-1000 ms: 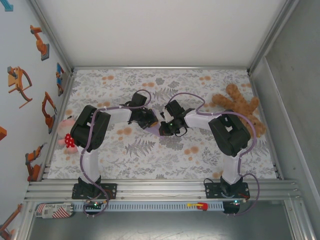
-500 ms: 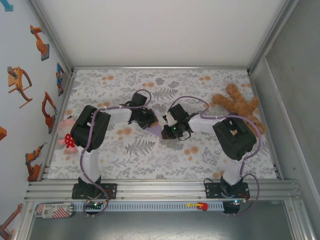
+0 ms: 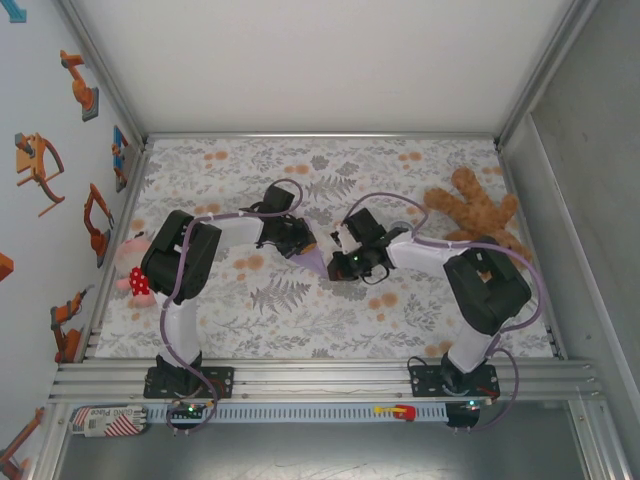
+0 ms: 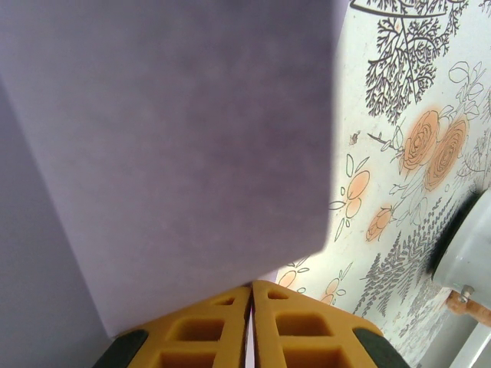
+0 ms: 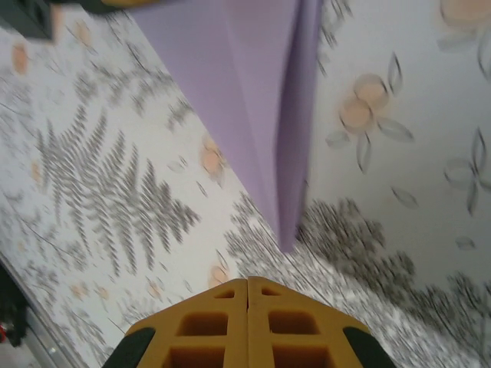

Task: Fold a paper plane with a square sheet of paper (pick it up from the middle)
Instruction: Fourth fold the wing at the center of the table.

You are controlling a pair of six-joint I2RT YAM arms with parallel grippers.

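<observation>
The left gripper [image 4: 252, 291] is clamped on the paper [image 4: 176, 138]. Its yellow fingers meet with a thin lavender edge pinched in the seam, and the folded sheet spreads out ahead of them, lifted off the tablecloth [image 4: 414, 153]. The right gripper [image 5: 247, 282] is closed on nothing. Its fingers press together, and the paper's narrow pointed end hangs just ahead of the tips and a little to their right, apart from them. A crease runs down that end, with a darker flap along its right side. From above, the two grippers face each other at mid-table with the paper between them; the bear [image 3: 478, 212] lies well off beyond the right arm.

The step looks like work on that pointed end, either sharpening the crease or taking the paper over.

- **Left gripper:** it should hold firm and not twist, because thin paper pinched at one edge is likely to flop and swing.
- **Right gripper, if it is to grasp:** it should open before advancing, or its closed tips will likely push the point aside and buckle it.
- **Right gripper, if it is to press:** it should run along the crease, not across it, ideally with the paper lowered onto the cloth for backing.

The likeliest fault is a bent tip.
</observation>
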